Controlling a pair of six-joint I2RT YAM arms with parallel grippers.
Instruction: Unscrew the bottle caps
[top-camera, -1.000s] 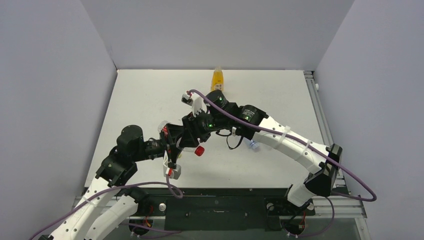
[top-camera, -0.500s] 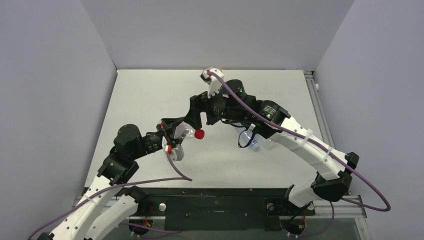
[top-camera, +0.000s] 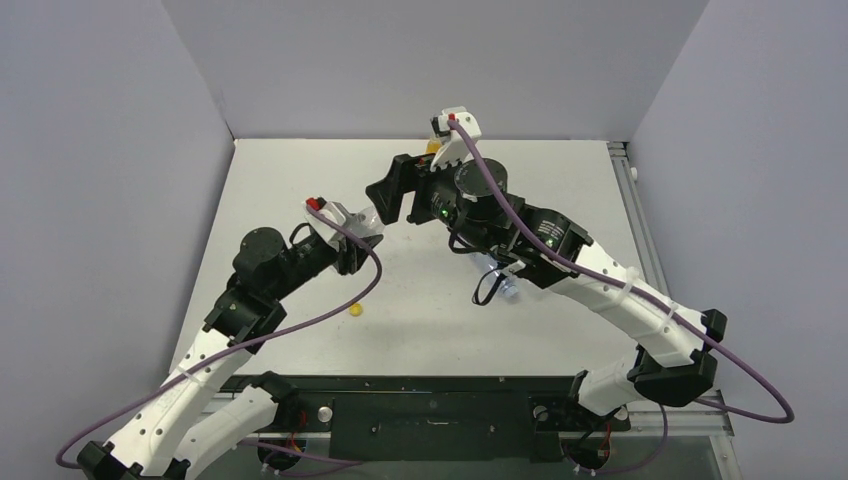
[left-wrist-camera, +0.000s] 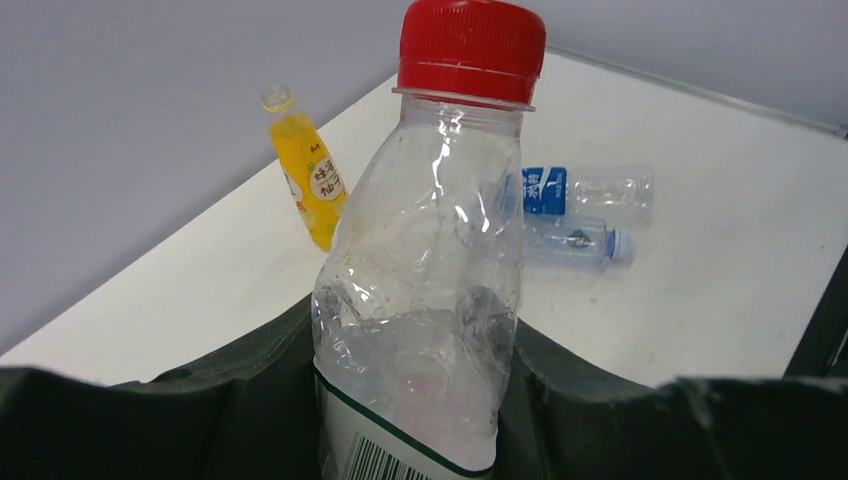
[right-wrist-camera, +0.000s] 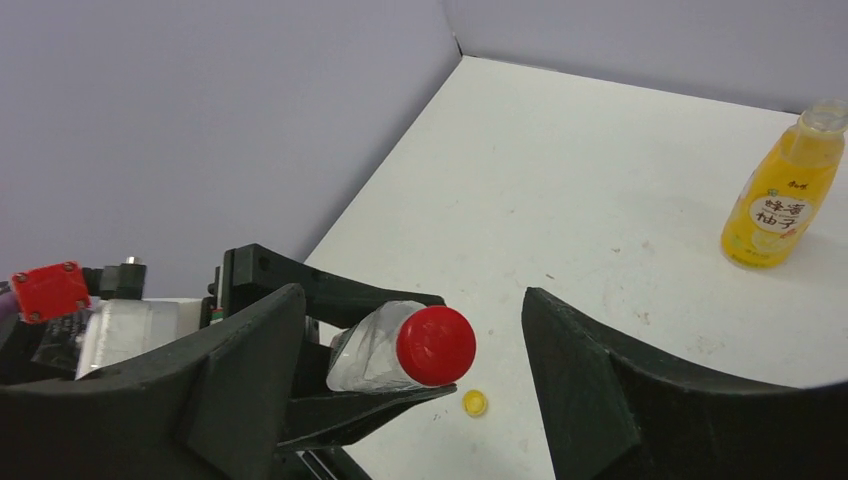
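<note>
Your left gripper (left-wrist-camera: 415, 350) is pinching the clear bottle (left-wrist-camera: 420, 280) around its body, 1 dark finger on each side. The plastic is dented where the fingers press. The red cap (left-wrist-camera: 472, 45) sits screwed on the neck, and a label with a barcode shows at the bottle's lower end. The bottle is held up off the white table (top-camera: 300, 190), over its left-centre area, with the capped end pointing toward your right arm.

Your right gripper (right-wrist-camera: 410, 300) has its 2 fingers spread wide. From the right wrist view the red cap appears in the gap between them, touching neither finger. From above, this gripper hangs just beyond the bottle's capped end and hides the cap.

The juice bottle (right-wrist-camera: 780, 200) stands upright near the back wall, well apart from both grippers. It is full of yellow-orange liquid and its neck is open, with no cap on. A yellow cap (right-wrist-camera: 474, 403) lies loose on the table, below the held bottle and nearer your side.

2 more bottles lie on their sides, just beside each other, under your right arm. The blue-label bottle (left-wrist-camera: 580, 188) is the farther one in the left wrist view. I cannot tell whether it carries a cap. The bluish bottle (left-wrist-camera: 565, 243) lies in front of it with a pale cap on its neck.
</note>
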